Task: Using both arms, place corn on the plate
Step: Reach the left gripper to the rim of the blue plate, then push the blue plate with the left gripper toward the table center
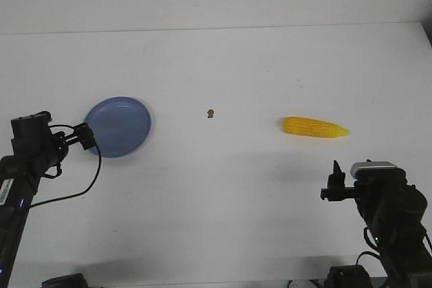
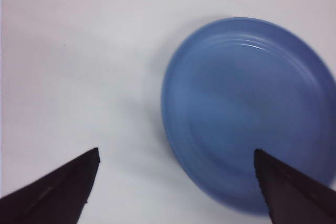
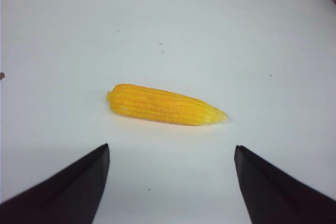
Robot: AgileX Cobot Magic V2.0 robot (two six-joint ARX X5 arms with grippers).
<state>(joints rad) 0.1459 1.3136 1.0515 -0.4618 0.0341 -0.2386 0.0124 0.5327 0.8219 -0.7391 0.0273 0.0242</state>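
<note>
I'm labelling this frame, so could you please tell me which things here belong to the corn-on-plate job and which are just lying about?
Part of the job:
- corn, on the table
- plate, bare
- left gripper, open by the plate
- right gripper, open near the corn

Just lying about:
- small brown speck

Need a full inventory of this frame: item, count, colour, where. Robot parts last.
corn: 1, bright yellow, lying flat on the right half of the table, pointed end toward the right edge, ahead of the right gripper.
plate: 1, blue, left half of the table, nothing on it, just ahead of the left gripper.
speck: 1, small, brown, near the table's middle, between plate and corn.
table: 1, white, under everything.
left gripper: 1, black, open, fingers spread at the plate's near rim, holding nothing.
right gripper: 1, black, open, short of the corn, not touching it.
</note>
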